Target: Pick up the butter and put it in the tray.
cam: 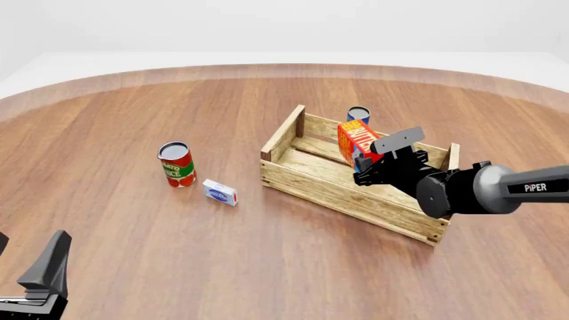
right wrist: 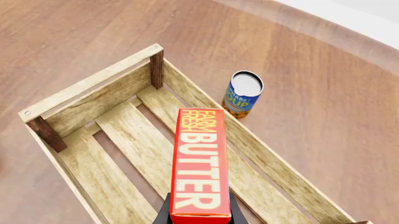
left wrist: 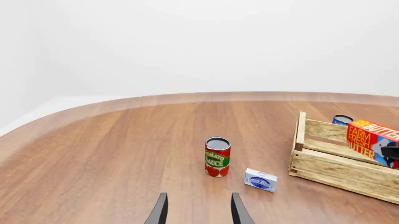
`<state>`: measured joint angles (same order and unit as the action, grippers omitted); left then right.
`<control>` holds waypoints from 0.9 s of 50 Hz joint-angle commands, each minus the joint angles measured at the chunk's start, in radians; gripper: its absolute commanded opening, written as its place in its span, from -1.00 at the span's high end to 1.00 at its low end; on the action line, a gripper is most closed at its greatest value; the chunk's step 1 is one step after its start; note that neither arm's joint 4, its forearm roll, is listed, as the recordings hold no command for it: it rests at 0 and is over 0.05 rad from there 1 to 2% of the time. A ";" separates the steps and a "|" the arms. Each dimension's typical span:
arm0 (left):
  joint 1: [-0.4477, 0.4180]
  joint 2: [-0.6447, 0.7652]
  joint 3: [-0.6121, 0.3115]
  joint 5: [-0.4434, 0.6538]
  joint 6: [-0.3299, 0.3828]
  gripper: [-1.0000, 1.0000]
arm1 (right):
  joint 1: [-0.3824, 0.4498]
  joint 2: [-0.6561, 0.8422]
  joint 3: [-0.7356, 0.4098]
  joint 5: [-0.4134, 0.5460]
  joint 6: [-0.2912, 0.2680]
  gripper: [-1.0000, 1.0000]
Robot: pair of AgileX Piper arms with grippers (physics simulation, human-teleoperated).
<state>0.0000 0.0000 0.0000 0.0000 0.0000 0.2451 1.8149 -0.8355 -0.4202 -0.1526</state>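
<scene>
From the left wrist camera, the left gripper (left wrist: 198, 210) shows only as two dark fingertips spread apart with nothing between them, low over the brown wooden worktop (left wrist: 112, 154). Ahead stand one red-and-green tomato sauce can (left wrist: 217, 157) and one small white-and-blue box (left wrist: 260, 180) just beside it. Off to the side is the large light wooden slatted tray (left wrist: 330, 170), with the red rectangular butter carton (left wrist: 371, 141) showing above its wall and a blue can (left wrist: 341, 120) peeking out behind.

The front camera gives the whole layout: two cans, one small box, one tray, one butter carton. The right gripper (cam: 369, 170), black on a grey arm, is clamped on the butter (cam: 356, 141), which stands tilted inside the tray (cam: 329, 188) near its far wall. The blue can (cam: 358, 115) stands on the worktop just beyond the tray.

The right wrist camera alone shows the tray's slatted floor (right wrist: 131, 140) from above, with the butter (right wrist: 199, 165) held over it between the fingers. Whether the carton touches the slats I cannot tell. The blue can (right wrist: 243, 93) sits just outside the wall.
</scene>
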 commanded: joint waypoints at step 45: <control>0.000 0.000 0.000 0.000 0.000 -1.00 | 0.008 0.035 -0.067 0.074 0.020 1.00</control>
<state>0.0000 0.0000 0.0000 0.0000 0.0000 0.2528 1.8562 -0.8812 -0.3510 -0.1498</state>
